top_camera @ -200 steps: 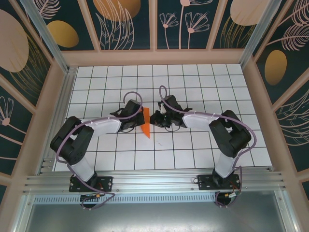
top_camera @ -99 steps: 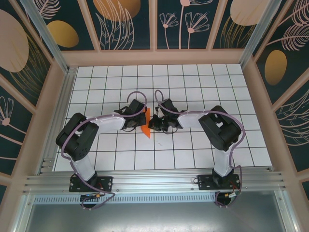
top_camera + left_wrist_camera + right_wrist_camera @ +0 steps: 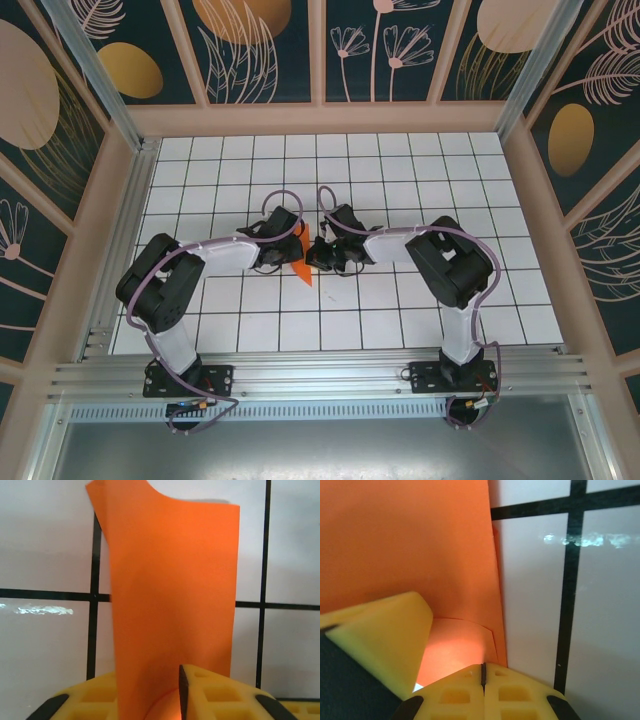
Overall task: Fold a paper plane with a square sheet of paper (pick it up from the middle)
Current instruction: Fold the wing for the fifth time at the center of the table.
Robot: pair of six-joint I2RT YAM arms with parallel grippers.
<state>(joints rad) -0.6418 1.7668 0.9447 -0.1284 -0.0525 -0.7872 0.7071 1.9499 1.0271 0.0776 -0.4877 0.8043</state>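
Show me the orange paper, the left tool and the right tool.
orange paper (image 3: 172,590), left wrist view, middle of the standing sheet.
left tool (image 3: 149,705), left wrist view, between its yellow fingertips.
right tool (image 3: 483,680), right wrist view, seam between its closed fingertips.

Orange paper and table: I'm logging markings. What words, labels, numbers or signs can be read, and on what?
None can be read. The folded bright orange sheet of paper is blank, the white tiled table has just black grid lines, and the yellow foam fingers carry no lettering.
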